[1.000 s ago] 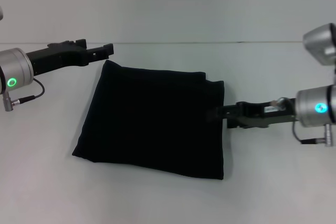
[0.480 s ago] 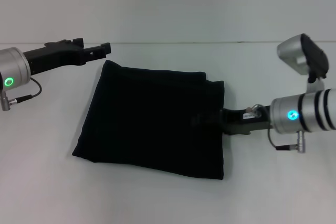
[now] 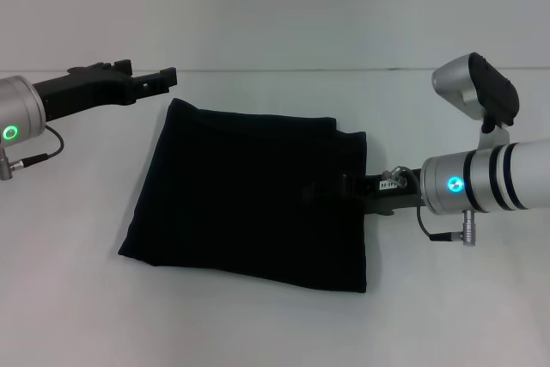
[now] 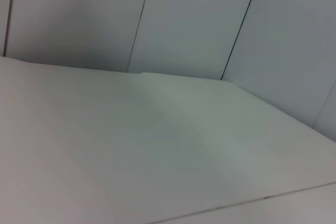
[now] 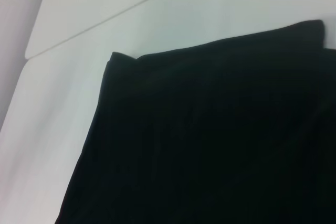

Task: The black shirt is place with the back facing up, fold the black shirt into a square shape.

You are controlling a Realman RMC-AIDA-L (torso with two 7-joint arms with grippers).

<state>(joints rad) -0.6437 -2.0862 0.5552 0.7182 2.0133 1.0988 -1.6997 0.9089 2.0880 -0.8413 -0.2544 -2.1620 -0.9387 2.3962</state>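
On the white table (image 3: 258, 324), the black shirt (image 3: 253, 199) lies folded into a roughly four-sided, slightly skewed block near the centre of the head view. Its upper edge shows a small step toward the right corner, where the layers do not line up flush. No lettering shows on the exposed face.

The right gripper (image 3: 331, 191) reaches in from the robot's right and sits over the shirt's right edge, about midway along that side. Its black fingers merge with the black cloth, but they are spread, not pressed together or pinching fabric. The right wrist view shows the cloth (image 5: 210, 145) close beneath, filling most of the picture, with one folded corner and bare table beyond.

The left gripper (image 3: 163, 77) is held just beyond the shirt's far left corner, clear of the cloth. Its fingers are wide open, gripping nothing. The left wrist view shows only the table surface (image 4: 131, 145) and a panelled wall (image 4: 184, 19).
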